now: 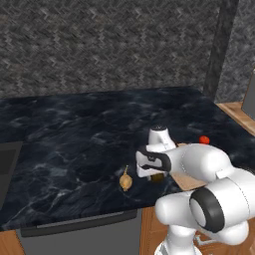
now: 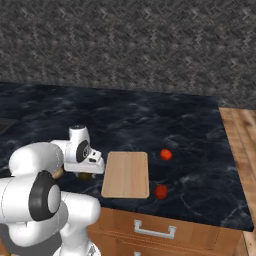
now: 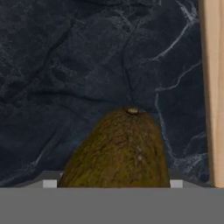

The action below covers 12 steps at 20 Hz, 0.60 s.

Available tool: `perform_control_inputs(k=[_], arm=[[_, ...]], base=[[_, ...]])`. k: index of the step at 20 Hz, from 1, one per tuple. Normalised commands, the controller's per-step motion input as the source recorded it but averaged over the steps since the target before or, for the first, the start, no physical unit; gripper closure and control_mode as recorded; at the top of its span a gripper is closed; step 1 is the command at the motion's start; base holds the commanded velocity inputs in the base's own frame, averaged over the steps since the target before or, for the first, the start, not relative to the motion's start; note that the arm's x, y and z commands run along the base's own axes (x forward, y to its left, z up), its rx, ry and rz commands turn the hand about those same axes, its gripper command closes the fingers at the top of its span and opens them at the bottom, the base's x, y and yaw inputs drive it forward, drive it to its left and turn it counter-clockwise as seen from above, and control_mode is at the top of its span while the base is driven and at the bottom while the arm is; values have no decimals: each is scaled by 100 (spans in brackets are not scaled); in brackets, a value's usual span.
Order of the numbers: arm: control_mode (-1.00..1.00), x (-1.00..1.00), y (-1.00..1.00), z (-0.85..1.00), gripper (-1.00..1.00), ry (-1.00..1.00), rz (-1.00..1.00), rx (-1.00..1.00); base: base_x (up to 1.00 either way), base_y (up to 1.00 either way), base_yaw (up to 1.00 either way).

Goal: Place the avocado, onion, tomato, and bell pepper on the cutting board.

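The tool (image 2: 86, 172) hangs low over the dark surface (image 2: 150, 120) just left of the cutting board (image 2: 126, 174), the avocado (image 3: 119, 151) at its fingertips; grip cannot be told

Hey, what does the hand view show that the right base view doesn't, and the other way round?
Hand view: the avocado close up, with its pale stem scar. Right base view: the cutting board with its whole bare top, plus a red ball and a second red ball on the counter to its right. Both: avocado, board edge, dark marble counter.
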Motion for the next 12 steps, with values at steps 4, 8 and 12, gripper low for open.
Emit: perform_control_inputs(k=[4, 8, 12], arm=[[-100, 0, -25, 30, 100, 0, -1, 0], [-100, 2, -36, 45, 100, -4, 0, 0], [-100, 13, -38, 51, 100, -3, 0, 0]], base=[[0, 0, 0], [0, 0, 0], [0, 0, 0]])
